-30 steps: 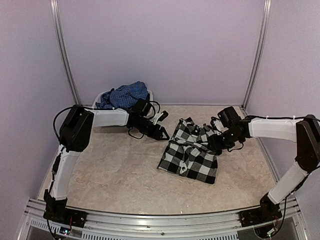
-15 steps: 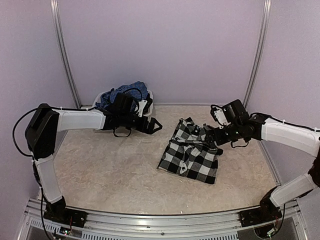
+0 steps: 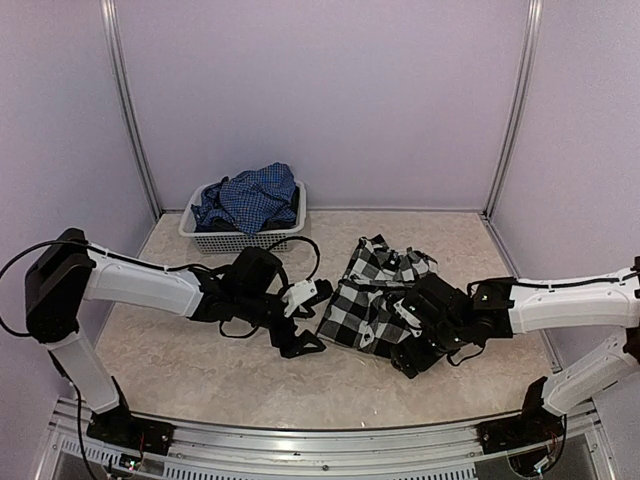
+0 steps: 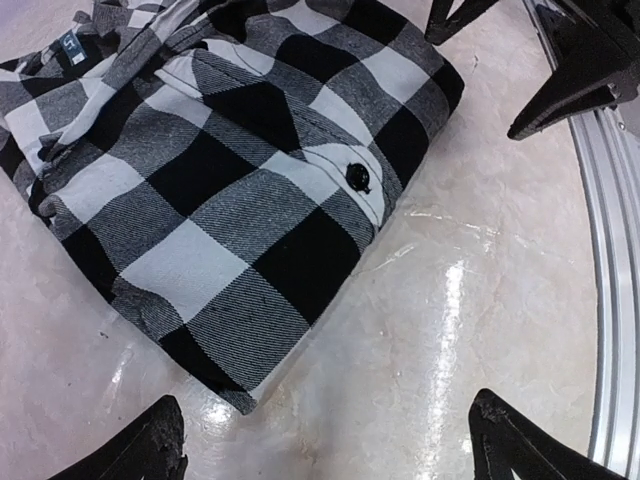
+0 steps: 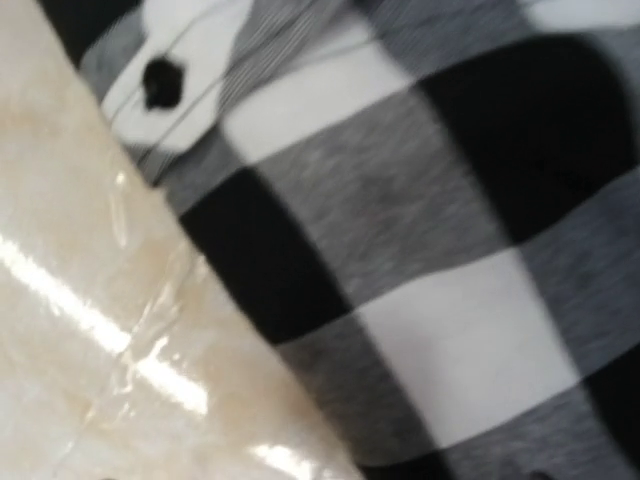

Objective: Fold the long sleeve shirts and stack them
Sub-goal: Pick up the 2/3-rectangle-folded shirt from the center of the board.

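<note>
The black-and-white checked shirt [image 3: 372,292] lies folded on the table, right of centre; the left wrist view shows its buttoned front [image 4: 250,180]. The blue shirt [image 3: 250,193] sits bunched in the white basket [image 3: 238,238] at the back left. My left gripper [image 3: 308,318] is low at the folded shirt's near left corner, open and empty, with the cloth corner just ahead of its fingertips [image 4: 150,452]. My right gripper [image 3: 410,352] is at the shirt's near right corner, its fingers apart [image 4: 470,88]. In the right wrist view blurred check cloth [image 5: 420,230] shows, very close, with bare table along the left.
The metal rail [image 3: 300,435] runs along the near table edge, in front of both grippers. Bare table [image 3: 200,365] lies left of and in front of the folded shirt. Purple walls close the back and sides.
Both arms swung from the back of the table toward the near edge, beside the folded shirt. The left one left the basket area. Both grippers opened wider.
</note>
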You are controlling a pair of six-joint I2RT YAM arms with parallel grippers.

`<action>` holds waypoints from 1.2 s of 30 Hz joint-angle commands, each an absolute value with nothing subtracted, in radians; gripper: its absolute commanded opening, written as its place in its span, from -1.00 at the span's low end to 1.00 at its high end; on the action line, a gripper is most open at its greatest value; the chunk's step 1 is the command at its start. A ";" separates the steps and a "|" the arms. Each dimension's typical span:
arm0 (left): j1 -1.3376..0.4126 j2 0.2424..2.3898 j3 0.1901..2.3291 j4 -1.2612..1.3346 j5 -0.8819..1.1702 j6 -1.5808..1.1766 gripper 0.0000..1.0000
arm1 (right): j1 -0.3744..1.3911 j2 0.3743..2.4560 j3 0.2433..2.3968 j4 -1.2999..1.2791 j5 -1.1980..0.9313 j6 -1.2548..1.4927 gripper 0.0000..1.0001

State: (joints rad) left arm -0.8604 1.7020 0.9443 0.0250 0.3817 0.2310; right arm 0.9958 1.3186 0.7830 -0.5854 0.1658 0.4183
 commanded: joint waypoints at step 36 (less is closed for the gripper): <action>-0.880 1.936 1.054 0.062 0.254 0.555 0.32 | 1.030 1.384 0.664 -0.494 0.280 0.543 0.37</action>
